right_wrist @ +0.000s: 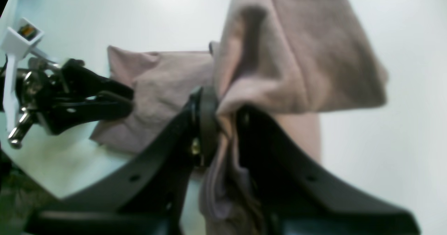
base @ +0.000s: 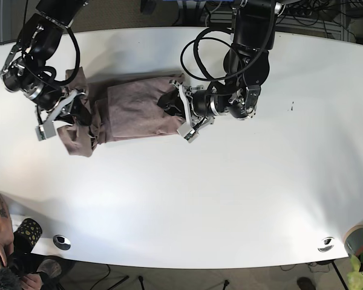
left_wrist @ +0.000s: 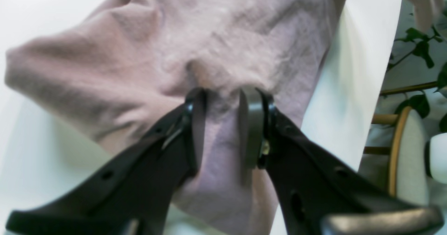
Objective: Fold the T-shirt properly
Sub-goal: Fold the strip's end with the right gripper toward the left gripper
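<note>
Near the far-left corner of the table (base: 242, 199) lies the T-shirt (base: 136, 109) | we pinch a bunched end with right gripper (right_wrist: 227, 114), left gripper (left_wrist: 223, 98) clamps the other edge | mid-fold (judging) | next: carry one end across.

you won't find any readable text, label, brand, number or sign in these views. the t-shirt (base: 133, 112) shows plain fabric with no print you can read, the table (base: 230, 193) carries no markings, and the left gripper (left_wrist: 223, 123) and right gripper (right_wrist: 223, 123) show no lettering in their blurred close-ups. the small white part with a coloured insert (right_wrist: 22, 36) in the right wrist view is too blurred to read.
</note>
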### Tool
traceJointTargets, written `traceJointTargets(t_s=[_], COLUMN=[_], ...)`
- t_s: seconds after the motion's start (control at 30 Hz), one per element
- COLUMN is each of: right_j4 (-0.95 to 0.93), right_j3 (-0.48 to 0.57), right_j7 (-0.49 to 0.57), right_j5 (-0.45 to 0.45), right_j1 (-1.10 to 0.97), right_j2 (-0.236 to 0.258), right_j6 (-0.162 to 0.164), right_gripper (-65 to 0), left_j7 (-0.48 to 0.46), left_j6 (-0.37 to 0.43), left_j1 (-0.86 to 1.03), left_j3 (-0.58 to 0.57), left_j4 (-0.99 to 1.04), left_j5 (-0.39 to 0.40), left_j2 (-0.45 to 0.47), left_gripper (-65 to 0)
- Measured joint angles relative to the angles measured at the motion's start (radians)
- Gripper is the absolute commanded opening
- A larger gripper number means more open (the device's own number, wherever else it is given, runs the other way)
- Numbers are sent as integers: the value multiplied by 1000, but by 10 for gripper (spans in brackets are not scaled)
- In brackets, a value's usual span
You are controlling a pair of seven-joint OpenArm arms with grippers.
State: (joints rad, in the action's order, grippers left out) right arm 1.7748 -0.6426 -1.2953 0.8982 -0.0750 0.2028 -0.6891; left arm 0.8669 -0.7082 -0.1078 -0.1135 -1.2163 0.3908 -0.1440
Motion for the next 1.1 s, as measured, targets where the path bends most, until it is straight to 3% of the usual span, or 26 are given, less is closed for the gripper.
traceJointTargets(t_s=[0.33, 0.43, 0.57, 0.73, 1.1], right_j4=[130, 130, 129, 129, -21], right_j3=[156, 172, 207, 250, 310], right_j7=[-2, 3, 0, 55, 102], right_j5=[14, -40, -122, -181, -206], right_j1=[-27, -27, -26, -23, 28], right_j2=[-65, -97, -122, -136, -157], right_j6=[-3, -3, -3, -3, -3], right_gripper=[-648, -644, -591, -452, -412], left_j7=[-1, -25, -38, -38, -38], left_j6=[0, 0, 0, 0, 0], left_j1=[-3, 0, 3, 3, 3], left_j3=[0, -1, -2, -2, -2], left_j4=[3, 3, 3, 4, 4], left_j5=[5, 2, 2, 2, 2], left_j2=[0, 1, 2, 1, 1], left_gripper=[-493, -493, -493, -493, -493])
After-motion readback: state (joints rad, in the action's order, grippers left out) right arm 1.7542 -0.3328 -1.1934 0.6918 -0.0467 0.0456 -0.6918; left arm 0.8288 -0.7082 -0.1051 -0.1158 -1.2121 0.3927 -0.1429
